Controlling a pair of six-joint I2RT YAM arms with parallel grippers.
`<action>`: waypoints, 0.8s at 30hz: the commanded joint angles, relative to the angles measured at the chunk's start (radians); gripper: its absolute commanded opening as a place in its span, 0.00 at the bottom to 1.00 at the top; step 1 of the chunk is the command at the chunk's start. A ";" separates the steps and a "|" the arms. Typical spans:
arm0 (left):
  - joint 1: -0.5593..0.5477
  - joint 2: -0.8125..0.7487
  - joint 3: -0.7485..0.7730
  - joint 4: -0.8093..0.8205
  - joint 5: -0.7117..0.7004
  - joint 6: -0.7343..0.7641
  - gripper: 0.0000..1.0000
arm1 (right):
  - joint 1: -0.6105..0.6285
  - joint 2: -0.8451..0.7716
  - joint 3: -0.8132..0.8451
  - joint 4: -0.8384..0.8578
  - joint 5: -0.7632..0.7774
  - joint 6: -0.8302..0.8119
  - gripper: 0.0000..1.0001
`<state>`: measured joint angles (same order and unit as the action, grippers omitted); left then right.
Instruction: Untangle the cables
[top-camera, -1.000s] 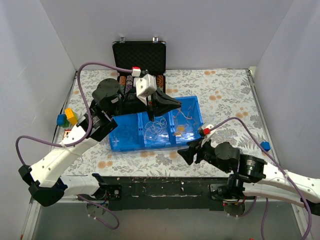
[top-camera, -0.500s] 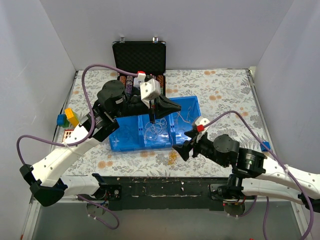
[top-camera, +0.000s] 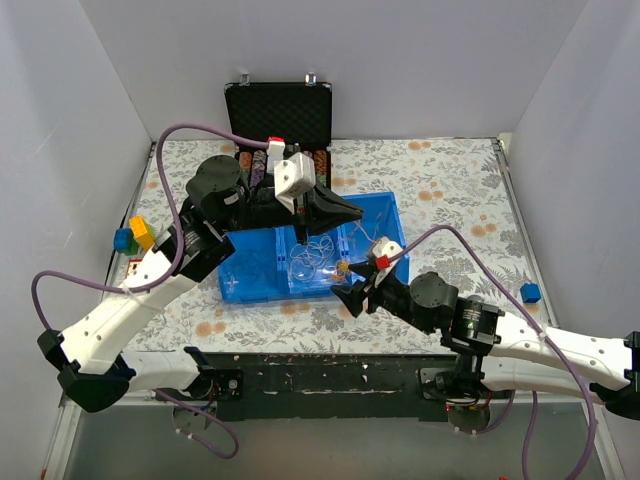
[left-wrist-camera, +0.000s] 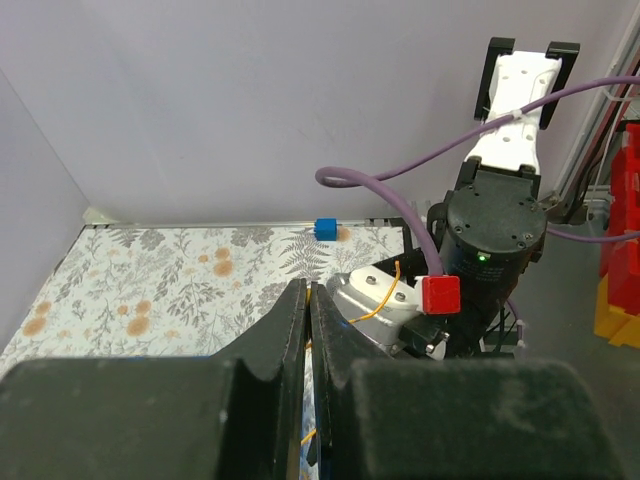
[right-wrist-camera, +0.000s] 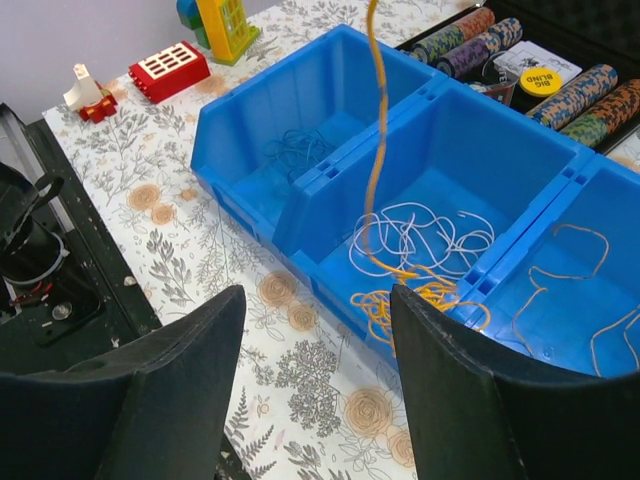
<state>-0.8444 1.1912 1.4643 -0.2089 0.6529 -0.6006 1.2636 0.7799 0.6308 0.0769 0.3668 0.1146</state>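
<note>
A taut yellow cord (right-wrist-camera: 378, 150) drops into the blue tray's (right-wrist-camera: 240, 150) middle compartment.

In the right wrist view, at the upper right of the frame, a yellow disc (right-wrist-camera: 540, 79) carries the word "BIG" in dark capitals. The disc lies on a white card (right-wrist-camera: 512, 62) in a black case (right-wrist-camera: 600, 18), between rows of poker chips (right-wrist-camera: 575, 92). The top and left wrist views show no legible writing.
</note>
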 joint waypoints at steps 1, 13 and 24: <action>0.005 -0.004 0.048 0.011 0.031 -0.024 0.00 | 0.002 0.004 -0.008 0.150 0.040 -0.029 0.67; 0.018 -0.002 0.080 0.032 0.067 -0.067 0.00 | 0.000 0.056 0.017 0.169 0.063 -0.059 0.51; 0.022 0.074 0.295 0.051 -0.032 0.002 0.00 | 0.000 0.102 -0.212 0.204 -0.092 0.175 0.34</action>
<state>-0.8272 1.2423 1.6451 -0.1867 0.6685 -0.6388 1.2633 0.8719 0.4995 0.2272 0.3374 0.1810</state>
